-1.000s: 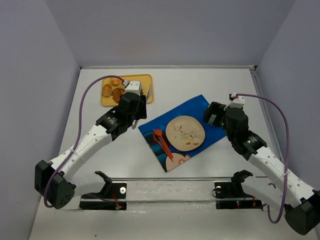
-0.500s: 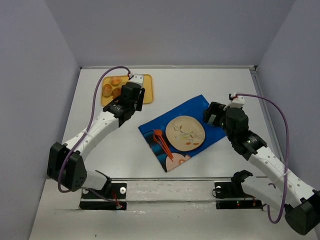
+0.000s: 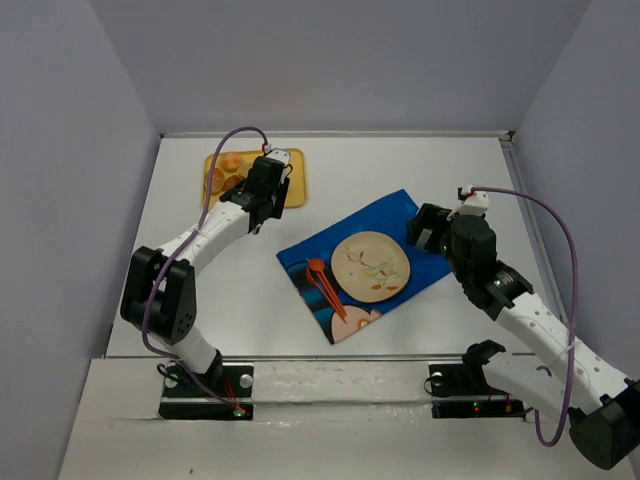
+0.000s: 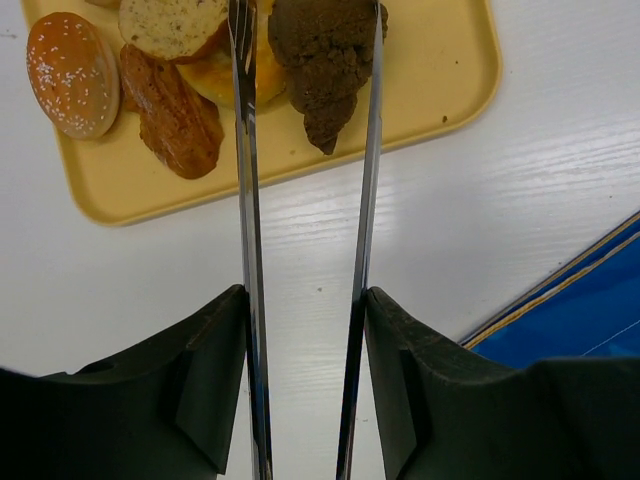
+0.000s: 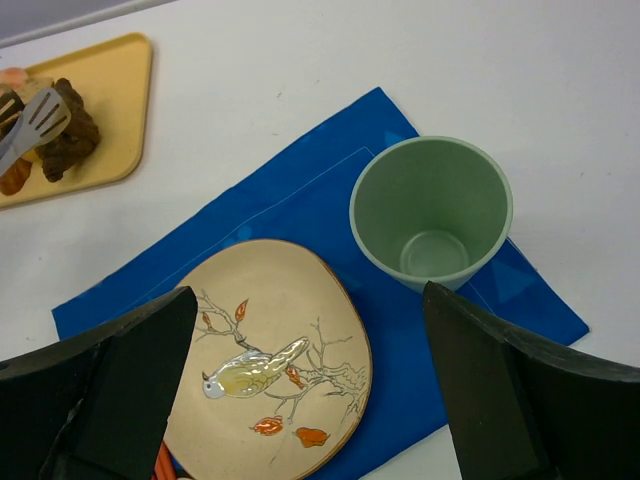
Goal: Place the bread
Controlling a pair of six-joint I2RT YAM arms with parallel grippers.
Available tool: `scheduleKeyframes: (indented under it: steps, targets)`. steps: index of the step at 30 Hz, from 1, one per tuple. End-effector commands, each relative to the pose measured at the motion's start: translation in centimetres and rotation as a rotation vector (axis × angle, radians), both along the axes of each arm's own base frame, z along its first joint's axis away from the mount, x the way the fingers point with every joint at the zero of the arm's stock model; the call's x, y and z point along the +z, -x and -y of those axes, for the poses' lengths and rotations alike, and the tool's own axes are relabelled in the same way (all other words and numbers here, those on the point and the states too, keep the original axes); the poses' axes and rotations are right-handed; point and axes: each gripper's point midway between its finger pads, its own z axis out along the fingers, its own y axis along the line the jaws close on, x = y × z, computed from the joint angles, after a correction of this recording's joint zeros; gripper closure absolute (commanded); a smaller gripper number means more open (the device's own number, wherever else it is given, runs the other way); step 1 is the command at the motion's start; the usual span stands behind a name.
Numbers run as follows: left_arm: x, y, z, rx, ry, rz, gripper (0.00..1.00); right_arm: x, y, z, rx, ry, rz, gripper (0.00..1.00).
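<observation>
The dark brown lumpy fried drumstick lies on the yellow tray (image 4: pixel 440 70) at the back left, beside lighter buns. It also shows in the right wrist view (image 5: pixel 68 132). My left gripper (image 4: pixel 305 300) is shut on metal tongs (image 4: pixel 243 200). The tong blades reach over the tray and stand one on each side of the drumstick, slightly apart. In the top view my left gripper (image 3: pixel 262 192) hides the drumstick. My right gripper (image 5: pixel 308 300) is open and empty, hovering over the plate (image 5: pixel 270 340) and the green cup (image 5: pixel 432 210).
A seeded bun (image 4: pixel 72 72) and several other pastries share the tray (image 3: pixel 295 188). The bird-painted plate (image 3: pixel 370 265) sits on a blue cloth (image 3: pixel 310 255) with an orange utensil (image 3: pixel 322 283) to its left.
My left arm has come down at the tray, bringing the tongs over the drumstick. My right arm has not moved.
</observation>
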Motion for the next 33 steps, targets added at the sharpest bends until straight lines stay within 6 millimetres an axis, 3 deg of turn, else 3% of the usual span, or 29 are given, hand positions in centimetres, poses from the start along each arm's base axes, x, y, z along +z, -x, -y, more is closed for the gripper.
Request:
scheduleKeyframes:
  steps: [1, 6, 12, 14, 19, 22, 28, 29, 33]
  targets:
    - [1.2, -1.5, 0.6, -0.03, 0.001, 0.028, 0.43, 1.8, -0.8, 0.3, -0.024, -0.006, 0.06, 0.0]
    - [-0.5, -1.5, 0.4, -0.016, -0.01, -0.015, 0.42, 1.7, -0.9, 0.4, -0.031, -0.001, 0.059, 0.0]
    - [-0.5, -1.3, 0.3, -0.002, 0.007, -0.021, 0.38, 1.6, -0.8, 0.4, -0.033, -0.001, 0.057, 0.0]
    - [-0.6, -1.3, 0.6, -0.007, 0.017, -0.023, 0.41, 1.7, -0.8, 0.4, -0.031, -0.003, 0.058, 0.0]
    - [0.1, -1.9, 1.0, 0.003, 0.039, -0.016, 0.67, 1.7, -0.8, 0.4, -0.034, -0.005, 0.058, 0.0]
    - [1.4, -2.0, 1.2, -0.001, 0.057, 0.006, 0.75, 1.8, -0.8, 0.4, -0.03, -0.007, 0.062, 0.0]
    - [6.5, -0.6, 2.7, -0.01, 0.228, 0.083, 0.78, 2.3, -0.5, 0.6, -0.034, -0.024, 0.077, 0.0]
    - [7.9, 0.3, 3.7, -0.048, 0.286, 0.098, 0.78, 2.3, -0.5, 0.5, -0.036, -0.029, 0.077, 0.0]
    - [8.1, 4.7, 7.4, -0.14, 0.404, 0.1, 0.77, 2.5, -0.2, 0.5, -0.026, -0.035, 0.087, 0.0]
